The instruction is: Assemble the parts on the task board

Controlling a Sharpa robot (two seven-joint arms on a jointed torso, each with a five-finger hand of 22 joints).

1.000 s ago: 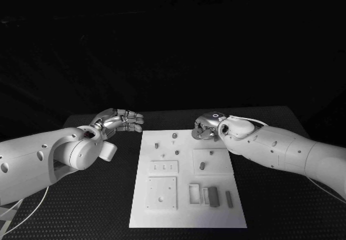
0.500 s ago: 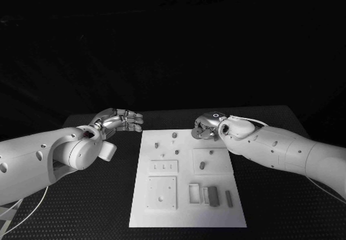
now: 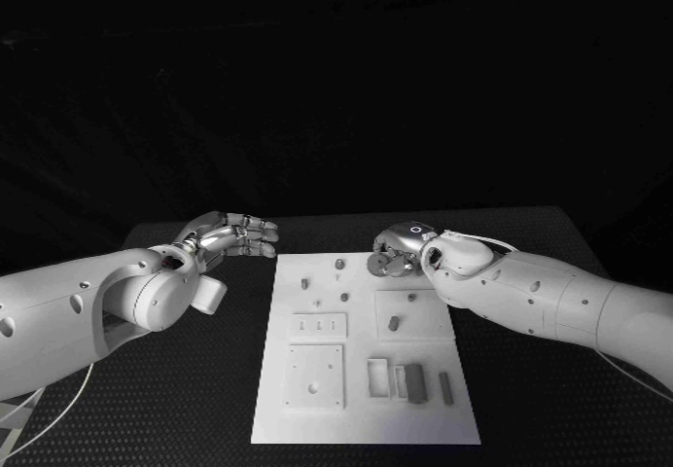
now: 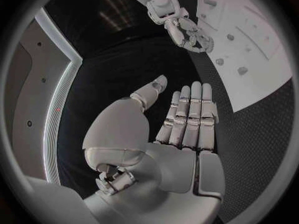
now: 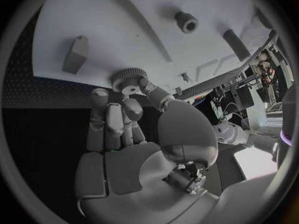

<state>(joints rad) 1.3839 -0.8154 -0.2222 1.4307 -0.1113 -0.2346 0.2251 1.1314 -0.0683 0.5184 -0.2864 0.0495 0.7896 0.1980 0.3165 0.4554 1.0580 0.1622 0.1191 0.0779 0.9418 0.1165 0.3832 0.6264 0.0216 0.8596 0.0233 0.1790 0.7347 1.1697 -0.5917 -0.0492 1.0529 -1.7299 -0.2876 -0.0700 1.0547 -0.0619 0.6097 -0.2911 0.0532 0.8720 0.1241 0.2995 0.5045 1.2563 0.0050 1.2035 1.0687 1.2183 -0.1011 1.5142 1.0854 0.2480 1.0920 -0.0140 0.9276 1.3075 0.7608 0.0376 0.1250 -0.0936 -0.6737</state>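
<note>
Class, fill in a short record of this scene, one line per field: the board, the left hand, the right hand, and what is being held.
Board: white task board on the black table, small parts standing in it
Left hand: left hand beside the board's far left corner, fingers straight, holding nothing
Right hand: right hand over the board's far right corner
Held part: round knurled part pinched at the right hand's fingertips

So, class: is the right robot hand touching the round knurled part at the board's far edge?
Touching. The right wrist view shows the right robot hand with its fingertips closed on the knurled part.
</note>
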